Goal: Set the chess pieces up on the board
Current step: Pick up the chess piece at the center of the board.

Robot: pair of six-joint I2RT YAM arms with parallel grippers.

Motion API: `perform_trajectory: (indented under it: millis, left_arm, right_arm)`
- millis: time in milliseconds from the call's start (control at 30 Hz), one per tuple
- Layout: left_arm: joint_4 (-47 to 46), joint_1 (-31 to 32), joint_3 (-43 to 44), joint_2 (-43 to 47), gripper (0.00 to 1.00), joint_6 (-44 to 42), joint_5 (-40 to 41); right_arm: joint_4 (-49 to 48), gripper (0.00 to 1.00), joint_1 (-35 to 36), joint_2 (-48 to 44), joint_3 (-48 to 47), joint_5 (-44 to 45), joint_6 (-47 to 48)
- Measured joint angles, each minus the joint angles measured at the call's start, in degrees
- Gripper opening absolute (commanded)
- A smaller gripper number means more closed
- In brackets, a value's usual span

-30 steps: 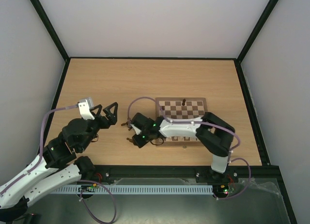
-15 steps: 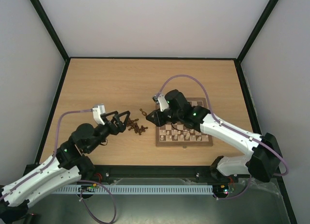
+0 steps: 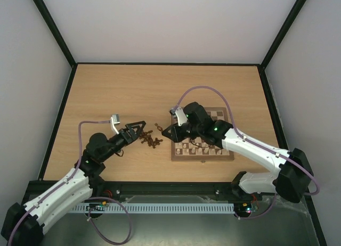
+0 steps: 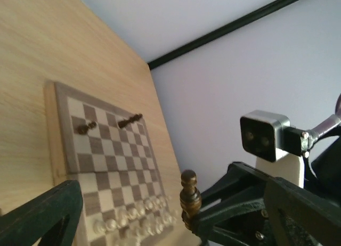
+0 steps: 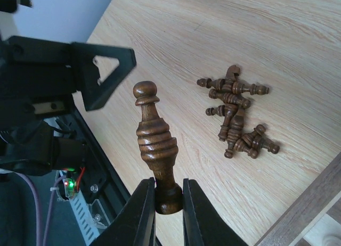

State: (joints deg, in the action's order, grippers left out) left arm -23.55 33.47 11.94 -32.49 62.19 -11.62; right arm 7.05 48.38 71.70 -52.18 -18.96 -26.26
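Reaching nearer the board point(image 3: 202, 157), the left end effector point(image 3: 141, 129) hangs, fingers apart, just left of the dark chess pieces point(image 3: 152, 141) heaped on the bench point(image 3: 106, 91) left of the board. Between heap and board, the right end effector point(image 5: 169, 195) clamps one dark piece point(image 5: 154, 139).

A pale wooden tabletop point(image 3: 160, 86) fills the enclosure, edged by a black frame point(image 3: 52, 27). Plain pale walls point(image 3: 170, 22) rise at the far, left and right sides. A white slotted strip point(image 3: 170, 208) runs along the near edge.

Chess pieces point(image 5: 230, 99) are dark brown or cream; the board point(image 4: 112, 161) is brown-checkered.
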Motion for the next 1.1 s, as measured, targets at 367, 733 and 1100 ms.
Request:
perform_trajectory:
  millis: [367, 733, 1100]
  left_arm:
    - [-11.6, 0.0, -0.9, -6.3, 0.65, 6.4, -7.8]
    - [-13.3, 0.6, -0.6, -13.3, 0.53, 6.6, -10.1]
    - [-16.0, 0.9, 0.3, -18.2, 0.36, 6.3, -11.0]
  right_arm:
    - [-2.5, 0.11, 0.0, 0.5, 0.0, -0.9, -0.9]
    - [-3.2, 0.11, 0.0, 3.2, -0.4, -3.0, -1.0]
    - [-4.0, 0.11, 0.0, 5.3, -0.9, -4.7, -1.0]
